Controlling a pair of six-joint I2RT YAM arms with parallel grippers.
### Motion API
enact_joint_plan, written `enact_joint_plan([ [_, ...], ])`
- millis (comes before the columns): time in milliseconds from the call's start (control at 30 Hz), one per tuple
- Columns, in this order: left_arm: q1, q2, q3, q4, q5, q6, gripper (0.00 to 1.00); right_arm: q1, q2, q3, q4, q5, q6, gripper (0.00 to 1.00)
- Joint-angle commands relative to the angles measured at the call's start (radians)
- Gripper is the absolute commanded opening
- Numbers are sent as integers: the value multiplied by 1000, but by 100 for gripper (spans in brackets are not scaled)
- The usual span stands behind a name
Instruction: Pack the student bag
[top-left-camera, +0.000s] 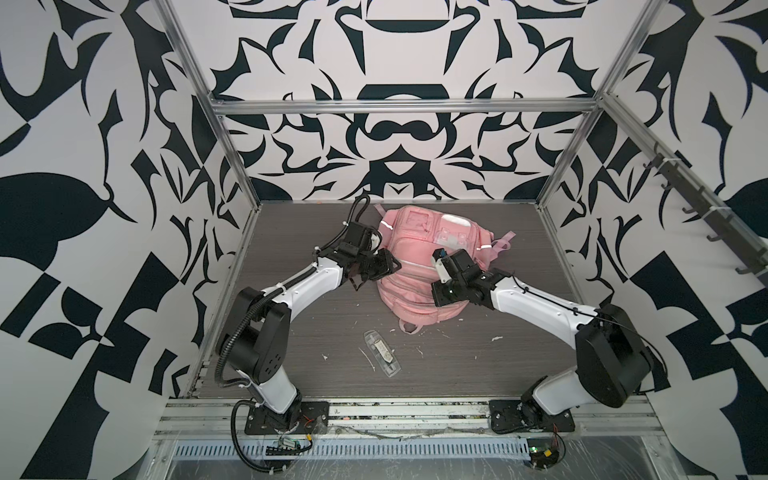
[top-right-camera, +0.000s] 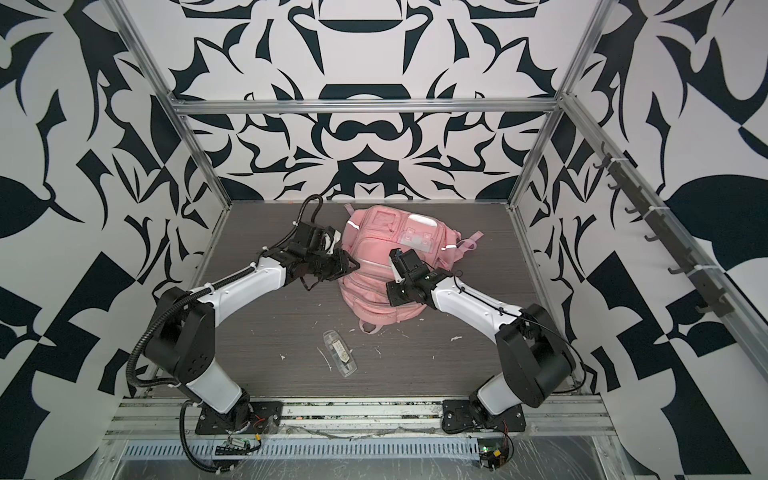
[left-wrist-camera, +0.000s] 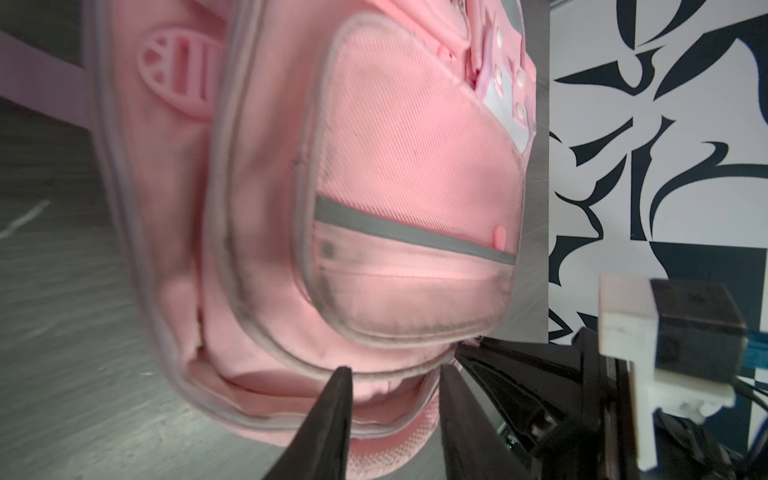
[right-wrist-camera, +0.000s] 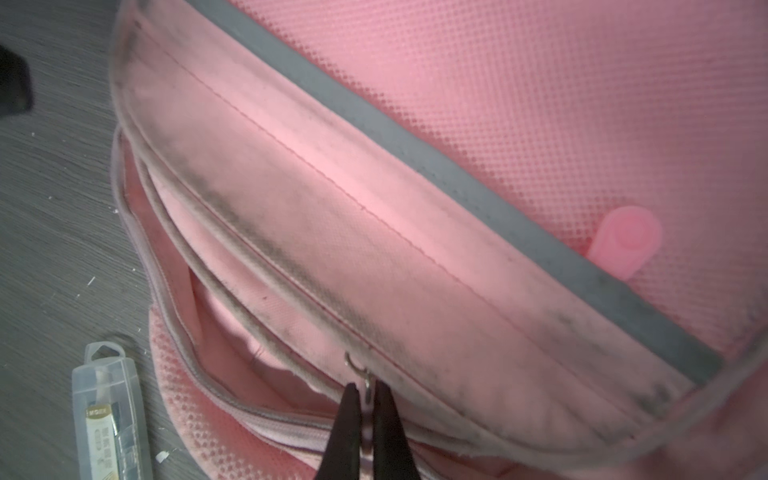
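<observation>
On the dark grey wood-grain desk (top-left-camera: 478, 365), a clear oblong plastic case (top-left-camera: 381, 353) lies nearest. Just beyond it, mid-desk, lies the large soft pink fabric student bag (top-left-camera: 415, 249). The right fingers (right-wrist-camera: 345, 424) are pressed together on its small metal zip pull (right-wrist-camera: 355, 362). The left fingers (left-wrist-camera: 332, 415) stand spread at the bag's left edge.

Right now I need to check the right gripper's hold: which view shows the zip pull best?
Right wrist view: the zip pull shows close up, pinched in the right gripper on the bag. In both top views the gripper covers it; in the left wrist view I cannot make it out.
</observation>
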Motion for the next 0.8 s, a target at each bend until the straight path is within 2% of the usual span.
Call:
enact_joint_plan([
  [0,10,64,61,-73,-12,59,37,-25,-57,-10,-51,40,-22,0],
  [233,10,186,171,-66,7,67,34,-57,-116,-36,-74,24,-15,0],
  [533,10,277,258,-28,46,57,31,-57,-108,-55,-73,-10,4,0],
  [667,11,309,294,-35,46,55,30,-55,-91,-53,-53,-69,10,0],
  [767,10,321,298,-22,51,49,18,-36,-75,-39,-49,-81,10,0],
])
